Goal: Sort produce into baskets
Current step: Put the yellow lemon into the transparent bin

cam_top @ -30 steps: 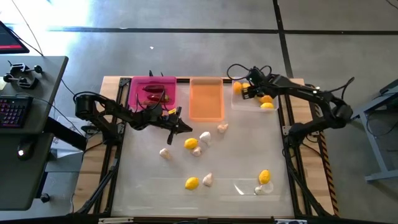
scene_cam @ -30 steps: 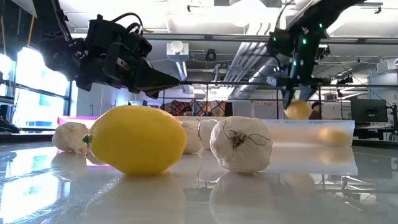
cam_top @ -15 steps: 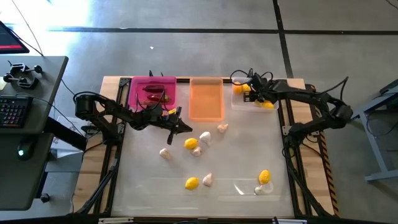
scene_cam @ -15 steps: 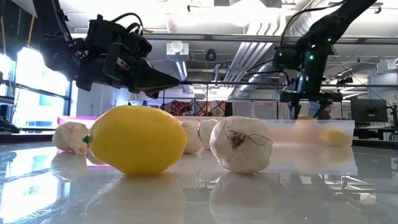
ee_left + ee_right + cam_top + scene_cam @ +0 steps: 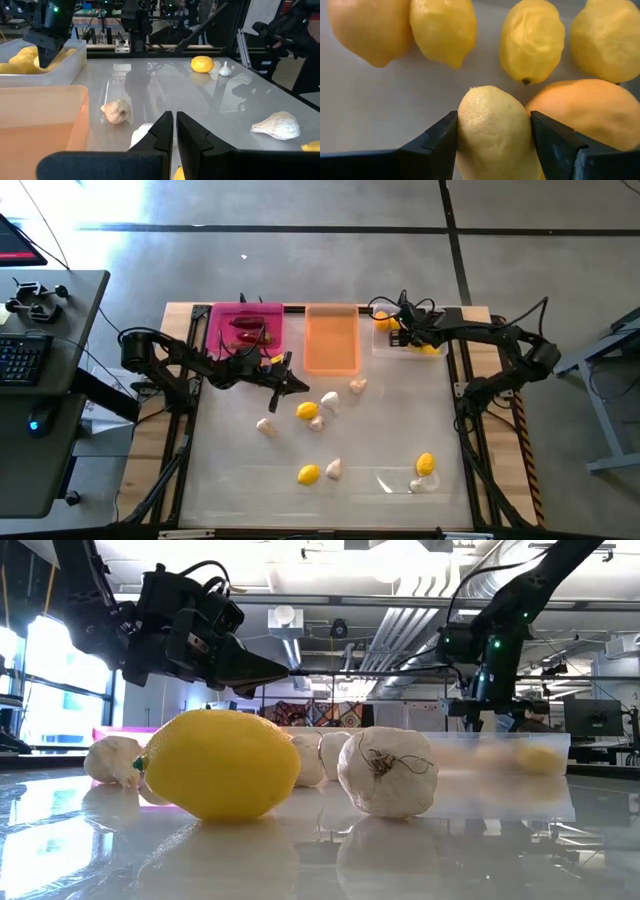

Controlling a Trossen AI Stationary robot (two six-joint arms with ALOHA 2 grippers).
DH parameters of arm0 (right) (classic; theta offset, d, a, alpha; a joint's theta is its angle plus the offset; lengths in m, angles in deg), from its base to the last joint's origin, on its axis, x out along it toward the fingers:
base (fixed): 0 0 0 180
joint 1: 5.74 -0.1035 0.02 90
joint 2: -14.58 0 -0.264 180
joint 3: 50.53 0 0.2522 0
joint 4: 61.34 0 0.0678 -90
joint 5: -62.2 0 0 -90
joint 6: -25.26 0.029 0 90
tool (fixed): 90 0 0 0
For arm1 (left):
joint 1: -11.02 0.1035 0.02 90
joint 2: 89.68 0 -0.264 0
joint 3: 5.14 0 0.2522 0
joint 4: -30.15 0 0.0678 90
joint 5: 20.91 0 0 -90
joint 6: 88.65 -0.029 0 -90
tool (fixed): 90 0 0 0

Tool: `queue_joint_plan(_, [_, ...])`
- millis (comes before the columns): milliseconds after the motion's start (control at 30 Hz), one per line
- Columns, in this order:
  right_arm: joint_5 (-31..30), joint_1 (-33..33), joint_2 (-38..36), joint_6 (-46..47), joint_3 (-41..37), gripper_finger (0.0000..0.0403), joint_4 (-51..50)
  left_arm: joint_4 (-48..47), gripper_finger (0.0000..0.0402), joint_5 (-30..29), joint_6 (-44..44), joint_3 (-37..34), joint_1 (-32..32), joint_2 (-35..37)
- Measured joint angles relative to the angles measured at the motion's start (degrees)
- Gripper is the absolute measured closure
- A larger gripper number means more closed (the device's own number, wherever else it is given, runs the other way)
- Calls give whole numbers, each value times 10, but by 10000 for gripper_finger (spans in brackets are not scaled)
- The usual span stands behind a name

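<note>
My right gripper [image 5: 405,330] reaches down into the clear whitish basket [image 5: 384,346] at the far right, shut on a yellow lemon [image 5: 492,130]. Several more lemons [image 5: 532,40] lie on the basket floor below it. My left gripper [image 5: 300,387] hangs shut and empty above the table's middle, near a loose lemon [image 5: 308,411] and garlic bulbs [image 5: 330,400]. The pink basket [image 5: 225,340] holds red chilies [image 5: 248,328]. The orange basket [image 5: 332,345] stands between the other two. My right gripper pinches the lemon's two long sides [image 5: 465,125] between its two fingers [image 5: 440,137]. The fingers come from above, slanting steeply down, and lie across the lemon. The lemon hangs low among the basket's other lemons. Whether it touches the floor, I cannot tell.
More lemons [image 5: 309,474] [image 5: 425,463] and garlic bulbs [image 5: 265,425] [image 5: 334,468] [image 5: 357,385] are scattered over the white table. A clear plastic scrap [image 5: 420,483] lies near the front right. The three baskets line the far edge.
My right gripper has gone down into the clear basket with the lemon still between its fingers, rolling its wrist a little. The lemon now sits behind the basket's wall in the low view.
</note>
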Motion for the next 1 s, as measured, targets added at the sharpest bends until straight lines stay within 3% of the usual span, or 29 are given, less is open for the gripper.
queue_joint_plan(333, [-5, -2, 4, -69, 38, 113, -26, -1, 392, 0, 33, 0, 0, 0])
queue_joint_plan(500, [-8, -23, 4, -104, 108, 118, -107, -1, 392, 0, 17, 0, 0, 0])
queue_joint_plan(633, [-27, -76, 4, -139, 168, 165, -178, -3, 392, 0, 13, 0, 3, 0])
queue_joint_plan(800, [-52, -183, 4, -140, 199, 262, -206, -14, 392, -1, -5, 0, 9, 0])
queue_joint_plan(900, [-65, -251, 4, -136, 196, 320, -187, -21, 392, 0, -17, 0, 9, 0])
queue_joint_plan(1000, [-79, -313, 3, -140, 167, 368, -95, -60, 392, 3, -41, 0, 5, 9])
